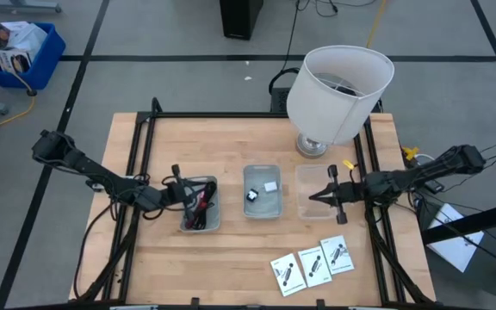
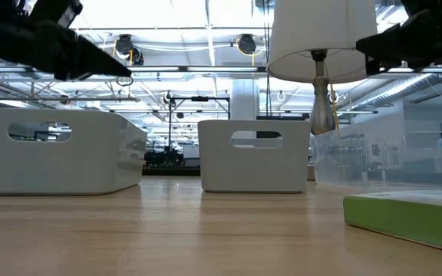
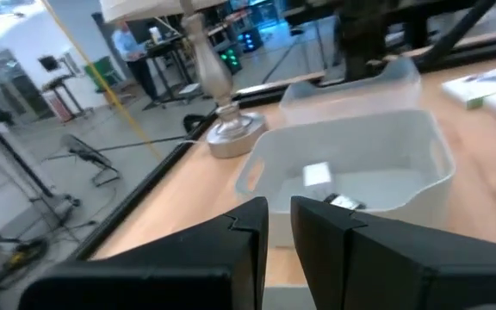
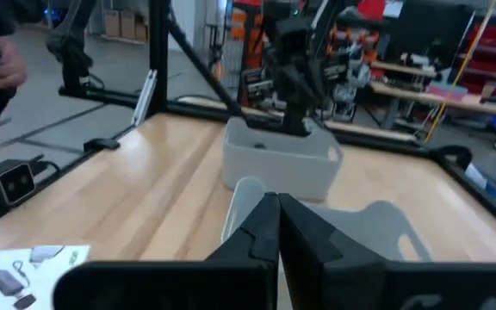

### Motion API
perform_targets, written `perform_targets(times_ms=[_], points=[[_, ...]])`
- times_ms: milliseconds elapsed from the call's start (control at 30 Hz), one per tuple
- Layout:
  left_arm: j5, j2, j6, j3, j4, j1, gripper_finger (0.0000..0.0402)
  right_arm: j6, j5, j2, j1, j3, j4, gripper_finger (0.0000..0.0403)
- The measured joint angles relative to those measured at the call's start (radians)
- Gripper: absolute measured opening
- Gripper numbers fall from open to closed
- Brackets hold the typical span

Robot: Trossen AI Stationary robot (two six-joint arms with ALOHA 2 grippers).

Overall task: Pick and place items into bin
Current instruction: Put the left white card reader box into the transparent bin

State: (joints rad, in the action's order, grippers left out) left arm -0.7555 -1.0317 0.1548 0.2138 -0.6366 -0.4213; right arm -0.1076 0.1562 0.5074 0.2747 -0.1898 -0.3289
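1. Left gripper [image 1: 182, 188], fingers slightly parted, hovers over left bin [image 1: 200, 224]; right gripper [image 1: 324, 195], fingers together, over clear bin [image 1: 314, 174].
2. Three white printed cards [image 1: 313, 262] lie at five o'clock.
3. Red-black cables [image 1: 201, 209] fill left bin; middle bin [image 1: 263, 209] holds one white block [image 1: 270, 186], one black block [image 1: 252, 195].

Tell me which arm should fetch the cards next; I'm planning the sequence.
Probably the right. Its gripper hangs over the clear bin, with the three cards lying just in front of it. The left gripper is above the far-left bin, farther away.
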Motion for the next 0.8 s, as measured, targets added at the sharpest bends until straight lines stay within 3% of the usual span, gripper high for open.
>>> perform_targets(times_ms=[133,300,600,800], points=[[0.053,-0.003,0.001,0.082,0.078,-0.014,0.0062,0.000,-0.001,-0.082,-0.012,0.003,0.047,0.0000],[0.117,-0.042,0.001,0.256,0.296,-0.029,0.0062,-0.010,-0.001,-0.165,-0.038,0.032,0.049,0.0000],[0.205,-0.259,-0.053,0.474,0.410,-0.046,0.0062,0.034,-0.027,-0.228,-0.140,0.077,0.051,0.0000],[0.457,-0.453,0.084,0.572,0.414,-0.057,0.0062,0.062,-0.136,-0.228,-0.151,0.099,0.052,0.0000]])
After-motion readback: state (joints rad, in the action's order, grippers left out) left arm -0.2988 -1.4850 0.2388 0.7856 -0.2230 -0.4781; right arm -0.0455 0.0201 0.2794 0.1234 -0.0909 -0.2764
